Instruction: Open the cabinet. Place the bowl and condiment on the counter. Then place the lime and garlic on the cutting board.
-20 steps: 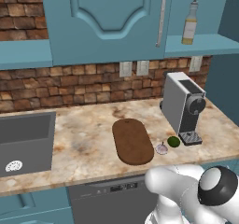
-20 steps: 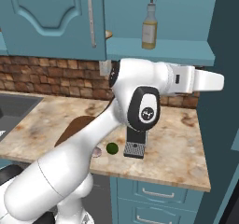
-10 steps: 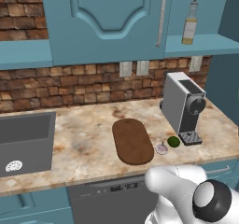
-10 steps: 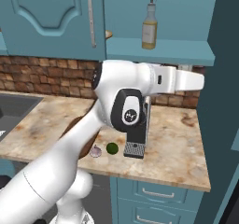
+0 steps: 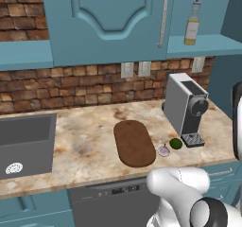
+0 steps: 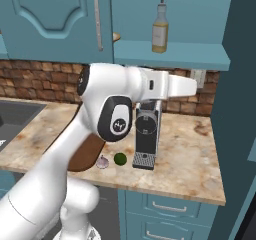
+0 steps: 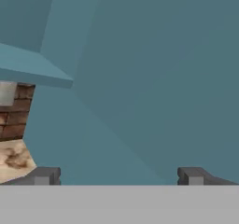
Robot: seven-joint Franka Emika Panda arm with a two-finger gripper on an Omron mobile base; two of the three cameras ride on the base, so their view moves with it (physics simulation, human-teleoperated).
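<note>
Quick status, tbh not far along. My fingers [image 7: 119, 175] were spread wide w/ nothing between them, pointed at plain teal wall past the table end.

The cabinet [image 5: 113, 22] looked shut on the door w/ the silver handle [image 5: 163, 18], but the bay at its 3 o'clock stood open w/ the condiment [image 5: 192, 21] upright on the shelf. In the right base view a bit of the bowl [image 6: 116, 36] poked out just behind the door edge, so it was up there too. Neither was on the table [image 5: 90, 141] yet.

The lime [image 5: 176, 143] and garlic [image 5: 163, 151] sat close together on the table, just off the cutting board [image 5: 133, 142] at its 3 o'clock, right by the coffee machine [image 5: 185, 109]. Board was bare.

So imo basically everything was left: door, bowl + bottle down, then both small things onto the board.
</note>
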